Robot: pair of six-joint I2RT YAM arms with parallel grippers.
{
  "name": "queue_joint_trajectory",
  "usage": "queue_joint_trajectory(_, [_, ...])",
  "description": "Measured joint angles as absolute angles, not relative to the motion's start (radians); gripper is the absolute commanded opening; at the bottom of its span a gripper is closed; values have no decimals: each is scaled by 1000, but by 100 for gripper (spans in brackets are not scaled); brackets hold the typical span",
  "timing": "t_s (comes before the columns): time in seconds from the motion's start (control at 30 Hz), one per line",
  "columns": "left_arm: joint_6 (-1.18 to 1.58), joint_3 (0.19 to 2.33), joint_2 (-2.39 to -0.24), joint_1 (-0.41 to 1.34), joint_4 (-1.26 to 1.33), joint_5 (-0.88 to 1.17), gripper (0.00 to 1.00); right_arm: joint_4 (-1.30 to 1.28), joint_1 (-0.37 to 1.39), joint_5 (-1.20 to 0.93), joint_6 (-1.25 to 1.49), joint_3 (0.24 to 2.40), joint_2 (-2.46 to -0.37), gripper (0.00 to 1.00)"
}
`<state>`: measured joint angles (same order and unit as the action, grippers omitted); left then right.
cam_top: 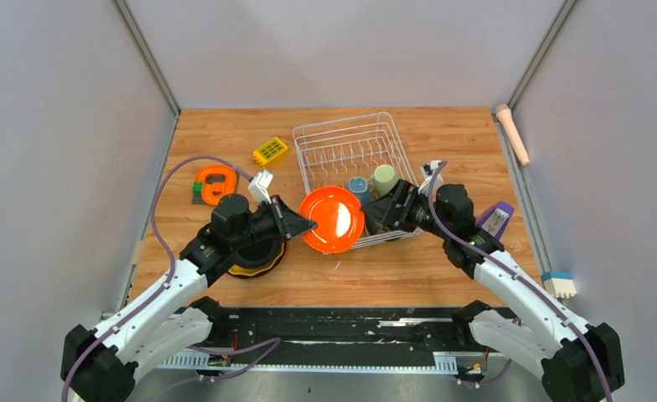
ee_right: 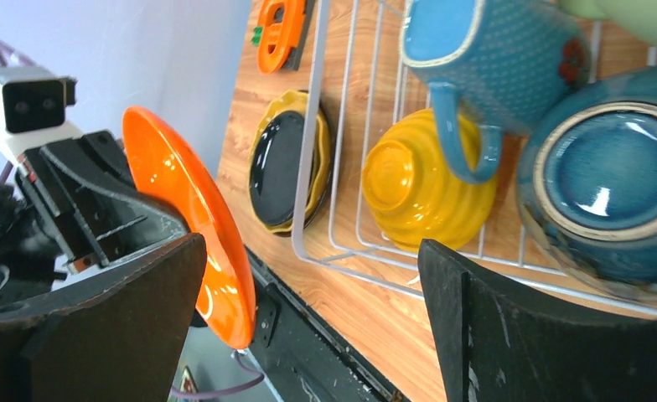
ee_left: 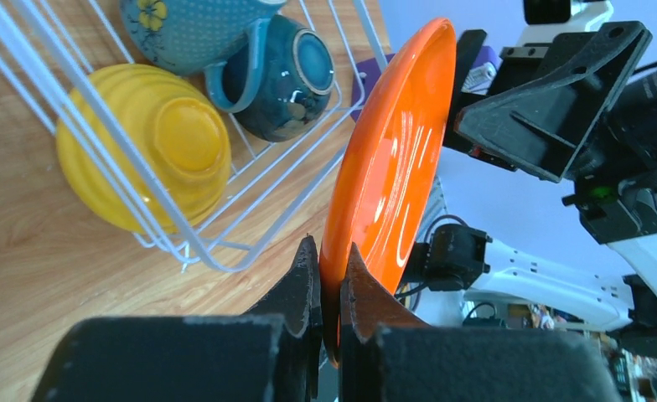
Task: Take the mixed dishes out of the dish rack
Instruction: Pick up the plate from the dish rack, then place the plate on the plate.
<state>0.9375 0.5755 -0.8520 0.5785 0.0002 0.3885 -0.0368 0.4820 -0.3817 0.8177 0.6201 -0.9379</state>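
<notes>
Pinching plate [ee_left: 384, 167], left claw [ee_left: 329, 253] (right claw [ee_right: 312, 244] agape)

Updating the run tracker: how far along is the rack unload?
Done: dark brown plate stacked on yellow plate on the table, outside the dish rack. In hand: orange plate, pinched at its rim by the left gripper; right gripper open beside it. Left: blue mug, pale green mug, yellow bowl, dark bowl, all in the rack.

Robot lab test cell. Wood-grain worktop [cam_top: 442, 268] boxed in by plain grey panels [cam_top: 57, 126] on aluminium posts [cam_top: 145, 54]. Left arm [cam_top: 166, 293] and right arm [cam_top: 518, 293] mounted at near edge, purple cable [cam_top: 162, 193] exposed. Household dish rack [cam_top: 342, 155] on worktop.
</notes>
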Motion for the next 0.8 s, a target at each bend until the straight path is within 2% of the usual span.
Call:
queue_joint_trajectory(0.17, [936,575,-746,578,-142,277,0,-96,482,-285,812,620,-887,100])
queue_joint_trajectory(0.43, [969,595,-445,579,-481,-52,0,-123,482,-218,731,616,-811,100])
queue_joint_trajectory(0.63, [1073,638,-350,579,-720,-301,0,-125,482,-194,678,602,-775,100])
queue_joint_trajectory(0.8, [1183,648,-355,579,-919,-451,2,-127,482,-175,668,588,-767,100])
